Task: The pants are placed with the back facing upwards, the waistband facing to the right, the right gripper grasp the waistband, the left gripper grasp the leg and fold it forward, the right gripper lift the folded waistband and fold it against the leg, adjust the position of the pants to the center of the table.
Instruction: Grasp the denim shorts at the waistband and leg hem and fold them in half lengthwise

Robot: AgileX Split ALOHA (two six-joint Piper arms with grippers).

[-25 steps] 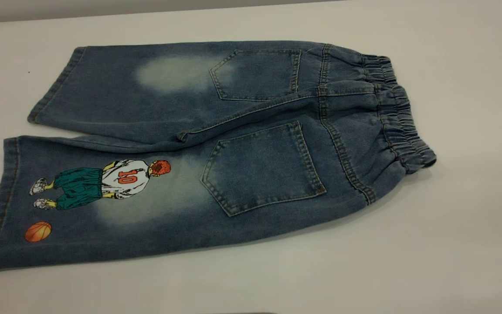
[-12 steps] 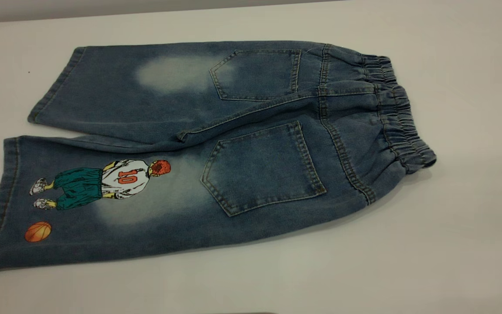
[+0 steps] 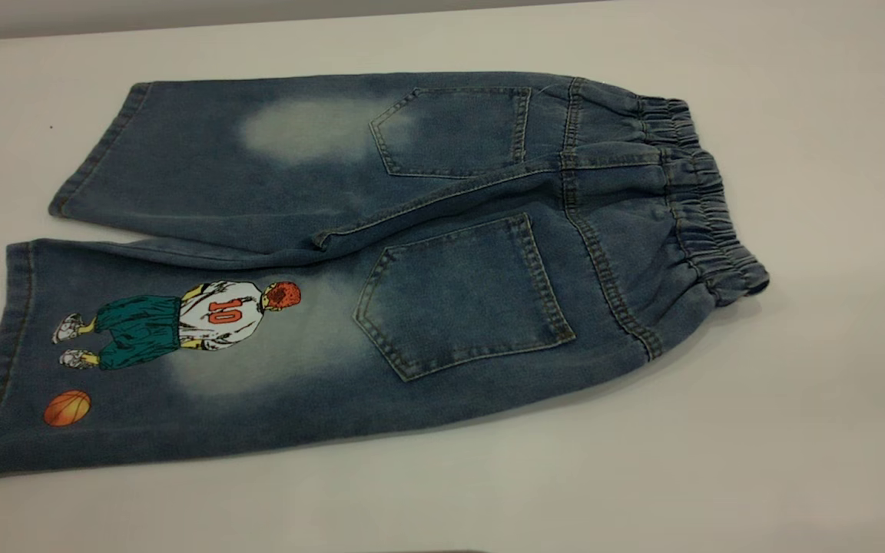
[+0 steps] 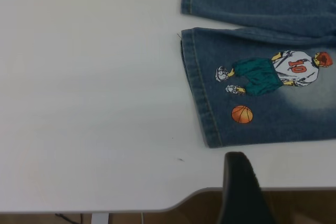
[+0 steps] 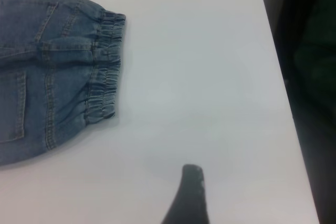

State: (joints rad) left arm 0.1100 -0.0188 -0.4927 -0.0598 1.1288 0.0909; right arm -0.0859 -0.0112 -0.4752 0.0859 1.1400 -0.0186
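The pants point(image 3: 381, 261) lie flat on the table point(image 3: 796, 430), back pockets up. Their ruched waistband point(image 3: 707, 223) points right, the two legs point left. The leg point(image 3: 181, 361) with the number 10 player and orange basketball is the nearer one. In the left wrist view that leg's hem point(image 4: 202, 93) lies ahead of my left gripper point(image 4: 262, 182), which hovers open by the table's front edge, clear of the cloth. The right wrist view shows the waistband point(image 5: 105, 66) well away from my right gripper point(image 5: 236, 187), open over bare table. Neither gripper appears in the exterior view.
The plain denim leg point(image 3: 204, 161) lies behind the printed one. The table's rounded front corner point(image 4: 189, 198) is near the left gripper. Its right edge point(image 5: 281, 77) borders a dark area beside the right gripper.
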